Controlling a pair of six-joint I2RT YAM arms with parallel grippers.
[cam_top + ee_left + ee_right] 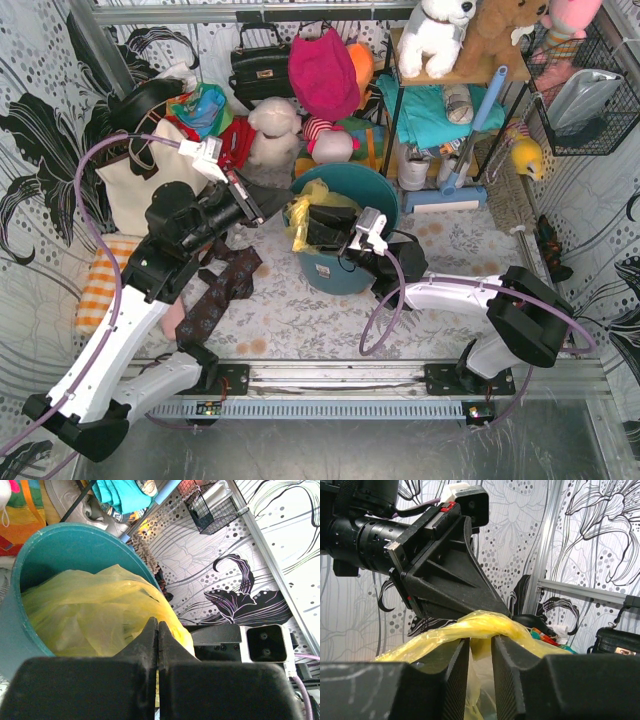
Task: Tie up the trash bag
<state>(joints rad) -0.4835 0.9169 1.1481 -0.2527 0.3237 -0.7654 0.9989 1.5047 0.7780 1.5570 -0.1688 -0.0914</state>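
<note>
The trash bag [298, 213] is thin yellow film, sitting in the round teal bin [340, 272] at mid-table. My left gripper [260, 212] is at the bin's left rim. In the left wrist view its jaws [158, 622] are shut, with a sliver of yellow film between them and the bag [90, 605] bulging behind. My right gripper [318, 232] reaches over the bin from the right. In the right wrist view its fingers [480, 641] stand a narrow gap apart. A twisted strand of the bag [475, 625] lies across their tips, loose film hangs in the gap, and the left gripper [455, 580] is just above.
A cream tote bag [140, 180] stands at the left, with an orange checked cloth [100, 285] and a dark patterned cloth [225, 285] in front of it. Plush toys, a black handbag [262, 65] and a shelf [440, 120] crowd the back. A wire basket [585, 90] hangs at the right.
</note>
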